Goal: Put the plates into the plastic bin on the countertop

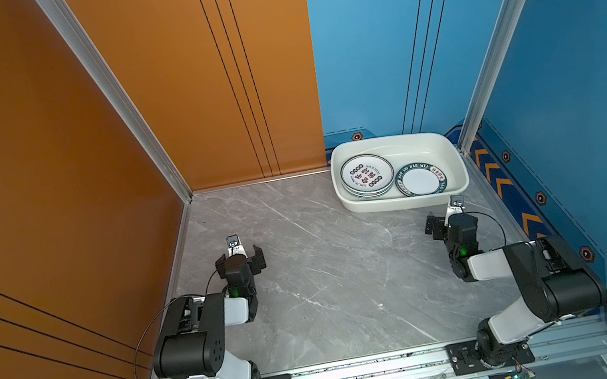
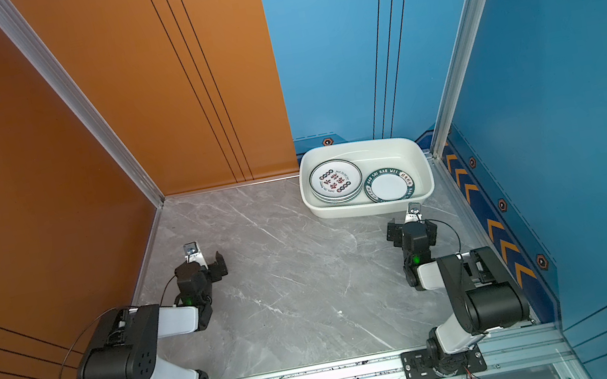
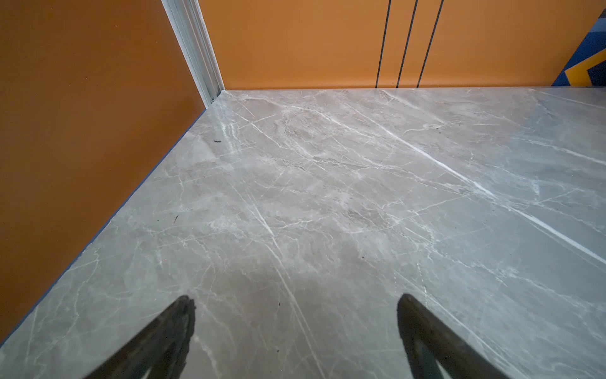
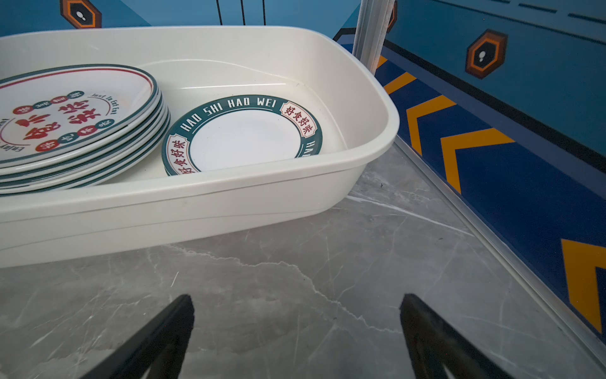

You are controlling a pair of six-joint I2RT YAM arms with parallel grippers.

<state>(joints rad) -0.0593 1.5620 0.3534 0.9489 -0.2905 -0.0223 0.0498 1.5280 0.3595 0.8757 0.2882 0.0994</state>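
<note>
My right claw [image 4: 295, 303] spread wide, empty; left claw [image 1: 240, 258] same. White glossy rectangular plastic bin [image 1: 401, 203] sits far right on grey marble tabletop [image 1: 330, 278], just beyond right claw, long axis left-right. Round white plates [image 1: 367, 176] all inside; looks done.

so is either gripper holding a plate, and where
Nothing is held: the left gripper and right gripper are open and empty; the plates lie in the plastic bin.
</note>
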